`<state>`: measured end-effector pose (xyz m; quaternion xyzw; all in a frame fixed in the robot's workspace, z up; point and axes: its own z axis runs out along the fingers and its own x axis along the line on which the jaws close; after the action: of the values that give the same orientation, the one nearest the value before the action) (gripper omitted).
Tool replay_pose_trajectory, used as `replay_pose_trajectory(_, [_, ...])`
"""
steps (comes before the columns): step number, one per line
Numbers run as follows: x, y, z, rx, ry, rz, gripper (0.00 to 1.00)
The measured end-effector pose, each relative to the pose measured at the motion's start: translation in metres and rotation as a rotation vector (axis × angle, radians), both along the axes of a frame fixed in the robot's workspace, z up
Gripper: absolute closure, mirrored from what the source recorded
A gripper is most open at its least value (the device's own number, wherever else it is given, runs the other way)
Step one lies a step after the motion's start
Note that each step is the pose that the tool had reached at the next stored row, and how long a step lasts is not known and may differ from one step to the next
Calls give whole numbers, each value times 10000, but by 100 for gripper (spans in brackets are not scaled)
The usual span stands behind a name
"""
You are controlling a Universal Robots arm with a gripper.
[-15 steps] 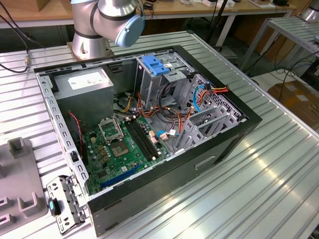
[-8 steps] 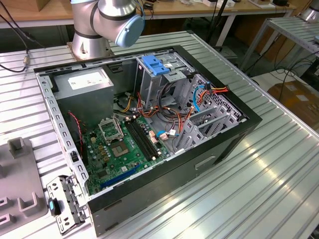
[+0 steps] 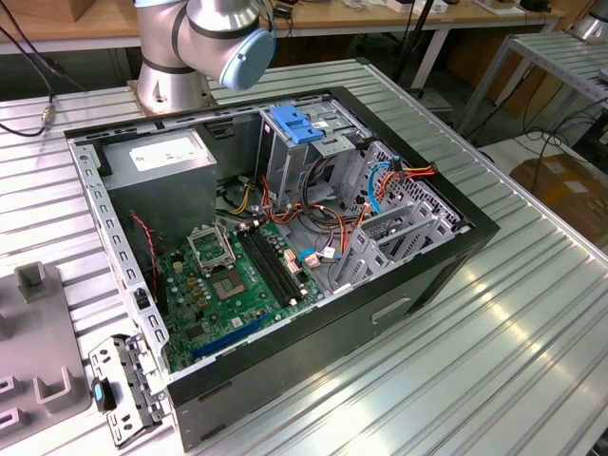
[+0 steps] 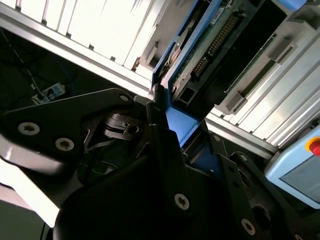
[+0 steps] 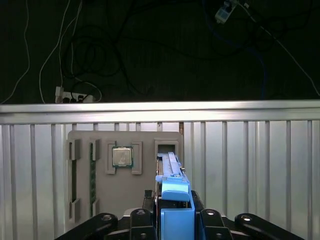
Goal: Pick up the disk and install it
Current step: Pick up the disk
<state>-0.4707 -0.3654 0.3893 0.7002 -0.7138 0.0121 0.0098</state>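
in the first wrist view the gripper (image 5: 175,222) is clenching the disk (image 5: 173,187), which is standing on edge between the dark fingers (image 5: 142,225). it is sitting over the grey holder tray (image 5: 100,200), near a processor chip (image 5: 122,157). in the exterior view the open computer case (image 3: 446,256) is lying on the ribbed metal table (image 3: 513,361), with its green motherboard (image 3: 223,290) showing.

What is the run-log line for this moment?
gripper: shut on disk | disk: edge-on, at tray, beside CPU | case: open, disk not yet inside
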Motion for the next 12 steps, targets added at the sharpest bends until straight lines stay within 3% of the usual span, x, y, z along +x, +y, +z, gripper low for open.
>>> replay_pose_trajectory(12, [1, 0, 140, 0, 0, 0, 63])
